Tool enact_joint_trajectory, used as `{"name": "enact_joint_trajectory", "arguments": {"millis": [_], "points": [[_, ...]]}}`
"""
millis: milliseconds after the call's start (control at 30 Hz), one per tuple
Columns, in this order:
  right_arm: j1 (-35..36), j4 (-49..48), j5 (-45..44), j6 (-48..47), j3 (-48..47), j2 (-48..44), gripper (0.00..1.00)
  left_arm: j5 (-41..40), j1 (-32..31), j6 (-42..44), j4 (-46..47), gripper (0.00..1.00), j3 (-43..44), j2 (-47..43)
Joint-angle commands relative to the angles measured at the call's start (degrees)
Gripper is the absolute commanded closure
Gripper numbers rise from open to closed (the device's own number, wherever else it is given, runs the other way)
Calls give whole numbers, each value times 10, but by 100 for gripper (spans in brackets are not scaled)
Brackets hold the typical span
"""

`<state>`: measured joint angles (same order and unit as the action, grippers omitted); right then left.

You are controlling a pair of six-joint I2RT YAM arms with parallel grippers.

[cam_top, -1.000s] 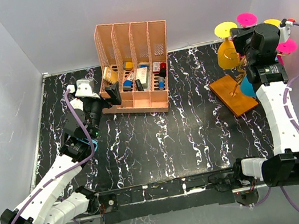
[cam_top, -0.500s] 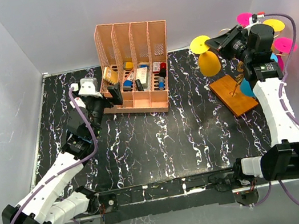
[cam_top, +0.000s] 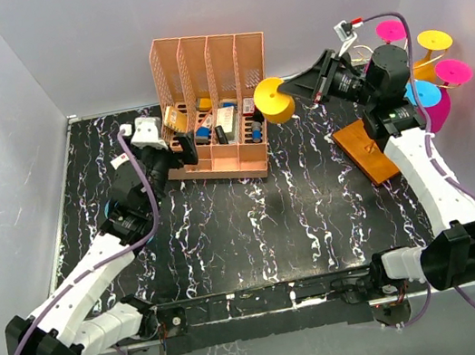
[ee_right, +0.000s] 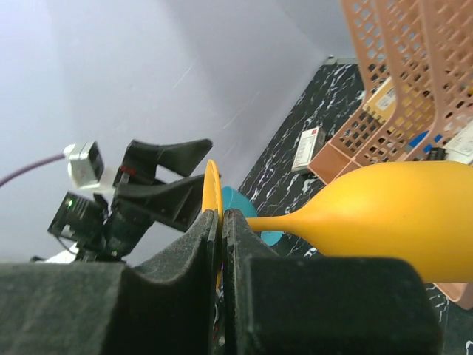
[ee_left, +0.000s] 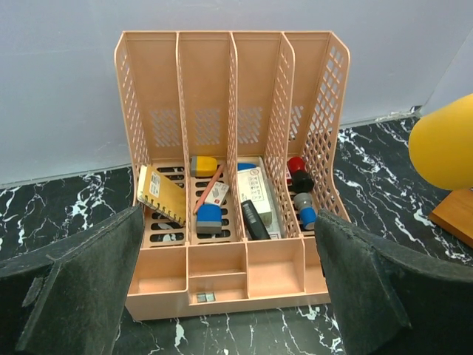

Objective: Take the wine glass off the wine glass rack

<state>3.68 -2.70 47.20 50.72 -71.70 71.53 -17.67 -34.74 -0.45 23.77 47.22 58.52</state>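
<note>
My right gripper (cam_top: pixel 311 84) is shut on the flat foot of a yellow wine glass (cam_top: pixel 273 100) and holds it on its side in the air, left of the rack and near the organizer's right end. In the right wrist view the pads (ee_right: pixel 211 229) pinch the foot, with the stem and bowl (ee_right: pixel 399 214) pointing right. The wine glass rack (cam_top: pixel 369 51), gold wire on an orange-brown wooden base (cam_top: pixel 369 151), stands at the right with pink, yellow and blue glasses (cam_top: pixel 425 94) hanging on it. My left gripper (cam_top: pixel 178 144) is open and empty, facing the organizer (ee_left: pixel 222 251).
The peach-pink slotted organizer (cam_top: pixel 204 64) stands at the back middle, holding a notebook, pens and small items. The yellow glass bowl (ee_left: pixel 443 144) and a corner of the rack base (ee_left: pixel 454 214) show at the right of the left wrist view. Grey walls enclose the table.
My right arm has swung the yellow glass off the rack, leftward and tipped sideways, toward the organizer. My left arm has edged a little closer to the organizer.
</note>
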Motion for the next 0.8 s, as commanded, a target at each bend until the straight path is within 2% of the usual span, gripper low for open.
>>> {"name": "enact_joint_trajectory", "arguments": {"millis": [0,100,300,533,633,767], "points": [[11,-59,36,-21,-3,-9,92,-35,-3,-12,-39,3,38,25],[22,-56,29,-44,13,-21,92,-41,-3,-65,-80,3,41,33],[65,-59,28,-59,33,-30,92,60,-2,-192,-127,3,15,-5],[68,-101,41,-6,33,-16,92,131,7,-240,-194,3,72,-24],[68,-134,45,41,36,-8,92,189,45,-267,-184,3,83,-24],[68,-190,36,127,46,-7,92,364,141,-350,-125,3,75,-12]]}}
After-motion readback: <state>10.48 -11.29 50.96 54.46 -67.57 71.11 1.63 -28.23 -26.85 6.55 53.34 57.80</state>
